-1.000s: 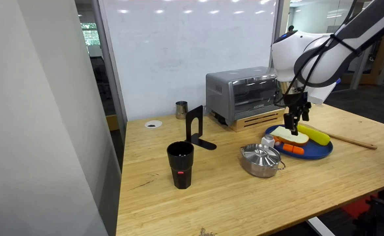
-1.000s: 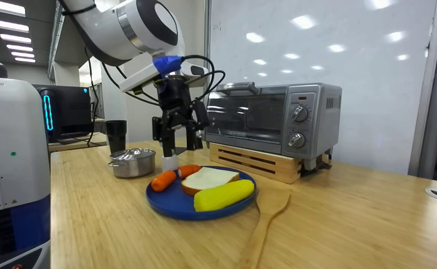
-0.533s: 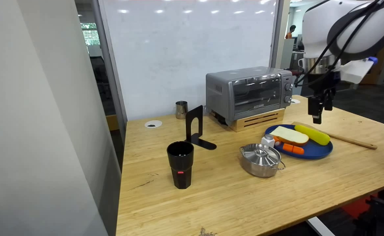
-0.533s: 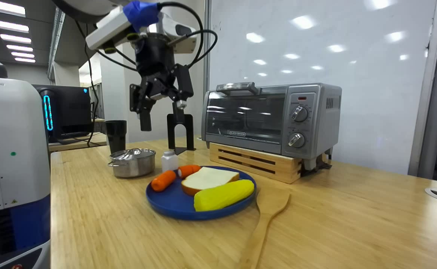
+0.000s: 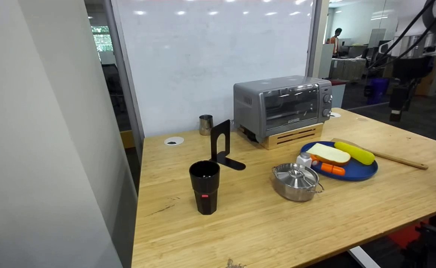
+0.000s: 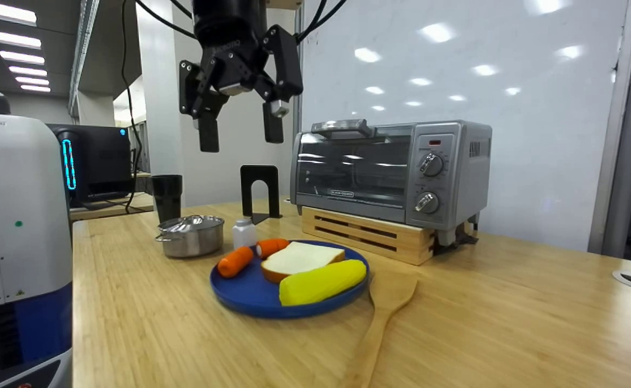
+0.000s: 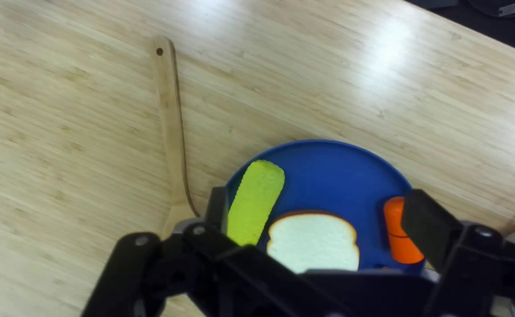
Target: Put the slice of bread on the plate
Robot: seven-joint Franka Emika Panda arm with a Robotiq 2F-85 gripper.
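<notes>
the claw [image 6: 241, 139] has risen away, spread wide and empty; in an exterior view the bread [image 6: 298, 257] sits on the plate [image 6: 252, 292], toward one o'clock. placing looks done; next, simply retreat clear.

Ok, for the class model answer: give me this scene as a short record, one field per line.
Main item: slice of bread
Location: on the dark blue plate
Also on the plate: long yellow item, orange carrot-like pieces
Hand: open, raised clear of the bread, holding nothing
Near the plate: wooden spatula, white bottle, lidded metal pot
Appliance: toaster oven on a slotted wooden stand
Task state: bread is on the plate, looks done
</notes>
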